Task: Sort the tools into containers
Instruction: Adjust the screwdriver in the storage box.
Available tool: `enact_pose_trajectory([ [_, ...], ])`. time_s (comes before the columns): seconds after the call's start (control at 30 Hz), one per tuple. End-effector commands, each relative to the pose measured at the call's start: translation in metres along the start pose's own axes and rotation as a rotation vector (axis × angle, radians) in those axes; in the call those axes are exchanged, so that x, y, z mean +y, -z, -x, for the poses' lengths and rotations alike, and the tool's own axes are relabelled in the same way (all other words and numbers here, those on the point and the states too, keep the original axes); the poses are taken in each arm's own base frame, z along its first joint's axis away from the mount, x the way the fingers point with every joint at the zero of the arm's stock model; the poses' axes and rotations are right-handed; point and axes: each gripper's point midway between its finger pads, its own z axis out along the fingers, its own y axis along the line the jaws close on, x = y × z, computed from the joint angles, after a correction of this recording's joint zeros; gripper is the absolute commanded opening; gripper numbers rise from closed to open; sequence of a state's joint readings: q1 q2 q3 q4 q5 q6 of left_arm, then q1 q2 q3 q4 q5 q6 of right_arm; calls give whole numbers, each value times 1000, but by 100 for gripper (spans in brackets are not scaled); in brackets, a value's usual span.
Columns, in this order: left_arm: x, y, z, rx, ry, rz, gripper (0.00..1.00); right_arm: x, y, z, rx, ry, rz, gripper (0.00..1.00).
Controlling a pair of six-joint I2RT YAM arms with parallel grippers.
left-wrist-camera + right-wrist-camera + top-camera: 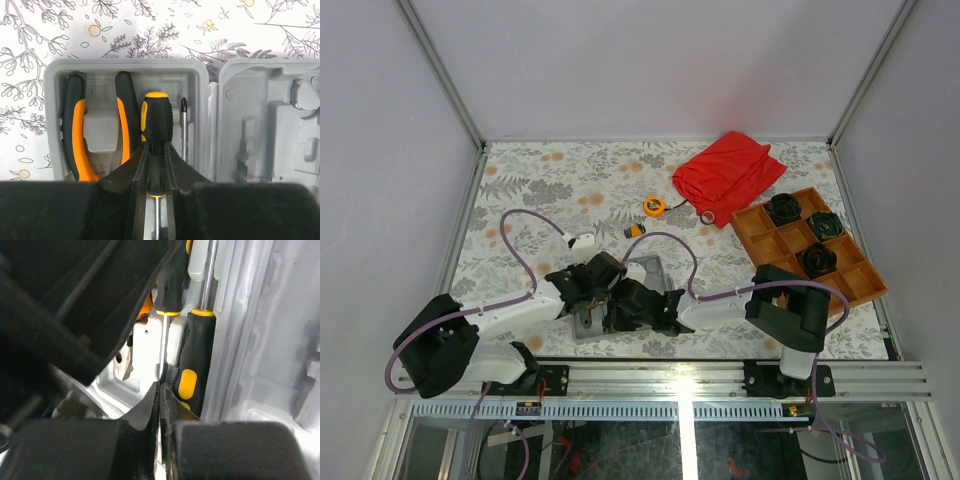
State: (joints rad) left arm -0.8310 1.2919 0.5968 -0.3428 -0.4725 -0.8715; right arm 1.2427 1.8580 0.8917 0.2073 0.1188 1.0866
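both pairs of jaws crowd low over the grey case point(652, 270) at bottom centre of my top view, and i cannot tell their grip there; the tape measure point(654, 205) lies well above. left wrist view: my left gripper point(156, 145) clamps the screwdriver point(157, 115) handle inside the case's left half, beside the pliers point(75, 135). right wrist view: my right gripper point(161, 387) pinches that screwdriver's thin shaft.

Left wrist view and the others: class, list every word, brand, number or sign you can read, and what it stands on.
None can be read. The grey case, pliers and screwdriver show no lettering; the tape measure is too small to tell.
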Motion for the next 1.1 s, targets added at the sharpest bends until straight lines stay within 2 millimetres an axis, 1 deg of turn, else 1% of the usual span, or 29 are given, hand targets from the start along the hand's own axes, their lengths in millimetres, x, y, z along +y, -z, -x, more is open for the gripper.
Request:
enact_pose_trajectory([
  [0.0,-61,34,-74,322,-43,-333,0,-220,81,-140,586,85,-670,0],
  [0.07,-60,34,-77,335,-35,-338,0,-215,91,-130,562,96,-669,0],
  [0.23,-58,39,-82,352,-6,-354,0,-213,112,-113,515,99,-686,0],
  [0.37,-56,45,-78,343,5,-358,0,-211,125,-93,462,90,-690,0],
  [0.5,-54,47,-73,326,0,-353,0,-214,132,-75,431,91,-704,0],
  [0.73,-47,48,-72,317,2,-329,0,-218,132,-49,402,118,-700,0],
  [0.8,-44,48,-73,317,7,-324,0,-215,129,-42,396,139,-688,0],
  [0.9,-43,49,-76,327,13,-325,0,-203,123,-31,389,186,-641,0],
  [0.97,-43,50,-76,329,14,-330,0,-191,118,-26,385,208,-584,0],
  [1.07,-46,53,-70,313,13,-344,0,-173,116,-19,370,236,-494,0],
])
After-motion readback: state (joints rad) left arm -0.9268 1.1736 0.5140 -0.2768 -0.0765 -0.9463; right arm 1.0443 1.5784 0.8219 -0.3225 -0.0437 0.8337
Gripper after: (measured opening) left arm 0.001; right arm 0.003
